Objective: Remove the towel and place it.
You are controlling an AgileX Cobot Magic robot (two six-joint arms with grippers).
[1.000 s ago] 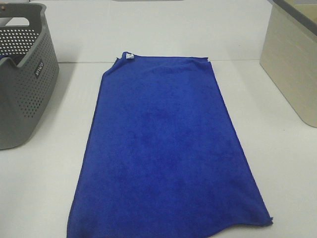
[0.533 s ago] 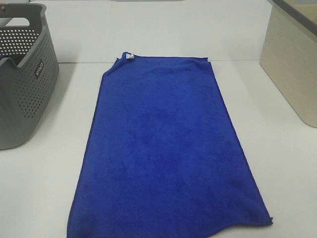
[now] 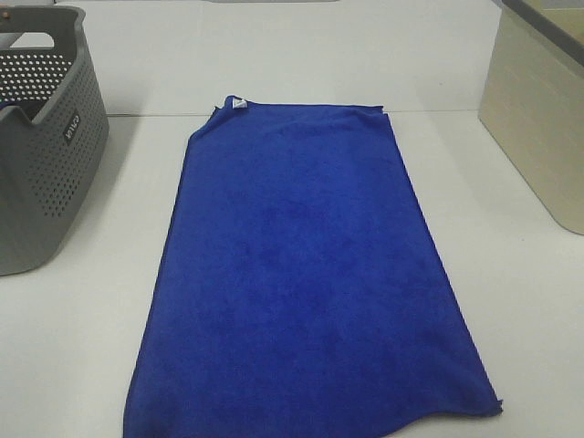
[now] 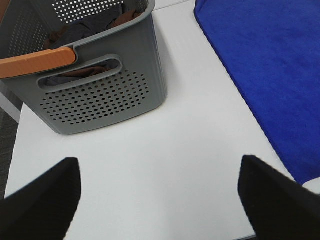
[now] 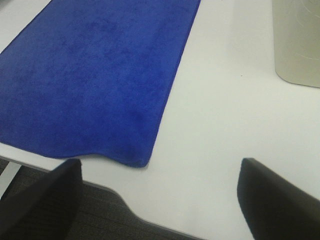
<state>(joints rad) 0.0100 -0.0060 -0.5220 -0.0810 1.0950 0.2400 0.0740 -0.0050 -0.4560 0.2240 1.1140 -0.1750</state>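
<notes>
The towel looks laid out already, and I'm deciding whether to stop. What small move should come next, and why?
Probably none beyond holding both arms back. The towel lies flat on the table, outside the grey basket, and the left gripper and right gripper are open and empty.

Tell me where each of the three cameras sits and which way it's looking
Exterior high: mounted above, looking down on the towel spread on the white table; no robot part shows.
Left wrist: on the left arm, facing the grey basket; open left gripper fingertips show.
Right wrist: on the right arm, facing the towel's near corner and the beige bin; open right gripper fingertips show.
Shared: the towel appears in all three.
</notes>
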